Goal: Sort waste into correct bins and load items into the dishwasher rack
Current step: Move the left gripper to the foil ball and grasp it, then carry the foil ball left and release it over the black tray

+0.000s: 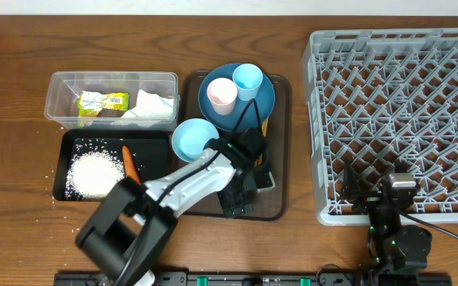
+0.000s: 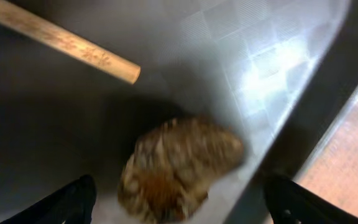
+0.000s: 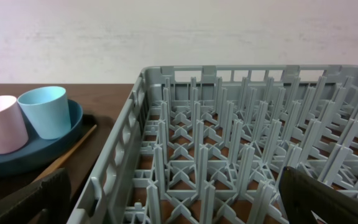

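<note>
My left gripper (image 1: pixel 238 197) is open low over the dark brown serving tray (image 1: pixel 281 143). In the left wrist view its fingers (image 2: pixel 182 208) straddle the small brown food lump (image 2: pixel 179 165), which lies on the tray floor. A wooden chopstick (image 2: pixel 61 40) lies just beyond it. The blue plate (image 1: pixel 254 102) carries the pink cup (image 1: pixel 221 94) and the light blue cup (image 1: pixel 247 80). The light blue bowl (image 1: pixel 194 139) sits beside it. The clear tub (image 1: pixel 62 95) holds the wrapper (image 1: pixel 102 102) and napkin (image 1: pixel 151 106). The black tray (image 1: pixel 64 159) holds rice (image 1: pixel 95 172) and the carrot stick (image 1: pixel 130 163). My right gripper (image 1: pixel 396 191) is open and empty at the front edge of the grey rack (image 1: pixel 396 79).
The right wrist view looks across the rack's upright pegs (image 3: pixel 229 143), with both cups (image 3: pixel 23 121) on the plate and a chopstick (image 3: pixel 67 152) at the left. The serving tray's raised rim (image 2: pixel 303 124) runs close to the lump, and bare wooden table lies beyond it.
</note>
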Controlling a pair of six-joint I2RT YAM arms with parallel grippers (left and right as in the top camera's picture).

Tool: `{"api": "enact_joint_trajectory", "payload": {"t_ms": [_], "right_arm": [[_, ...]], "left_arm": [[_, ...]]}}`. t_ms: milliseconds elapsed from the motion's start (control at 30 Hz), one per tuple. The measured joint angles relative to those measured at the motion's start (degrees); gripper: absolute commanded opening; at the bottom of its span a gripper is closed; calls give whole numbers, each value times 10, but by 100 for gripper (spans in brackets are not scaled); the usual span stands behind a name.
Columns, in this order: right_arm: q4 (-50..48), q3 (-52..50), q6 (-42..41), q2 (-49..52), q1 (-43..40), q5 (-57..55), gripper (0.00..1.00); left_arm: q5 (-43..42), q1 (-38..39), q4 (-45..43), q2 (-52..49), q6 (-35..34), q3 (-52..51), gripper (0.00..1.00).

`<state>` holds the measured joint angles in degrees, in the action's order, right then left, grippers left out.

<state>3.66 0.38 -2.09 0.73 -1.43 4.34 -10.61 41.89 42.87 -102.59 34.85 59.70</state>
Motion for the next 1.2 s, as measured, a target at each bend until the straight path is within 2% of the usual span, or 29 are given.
{"api": "enact_joint_trajectory", "payload": {"t_ms": [67, 200, 333, 567, 767, 1000, 1200], "right_arm": [[0, 0, 0, 0, 0, 0, 99], [0, 0, 0, 0, 0, 0, 99], [0, 0, 0, 0, 0, 0, 99], [0, 0, 0, 0, 0, 0, 99], [0, 0, 0, 0, 0, 0, 99], [0, 0, 0, 0, 0, 0, 99], [0, 0, 0, 0, 0, 0, 99]], "left_arm": [[2, 0, -4, -6, 2, 2, 82], [5, 0, -10, -10, 4, 4, 63], [5, 0, -10, -12, 10, 5, 53], [2, 0, -7, -12, 11, 6, 24], [0, 0, -4, -11, -1, 7, 6], [0, 0, 3, 9, -36, 6, 6], [9, -3, 3, 104, -57, 5, 6]]}}
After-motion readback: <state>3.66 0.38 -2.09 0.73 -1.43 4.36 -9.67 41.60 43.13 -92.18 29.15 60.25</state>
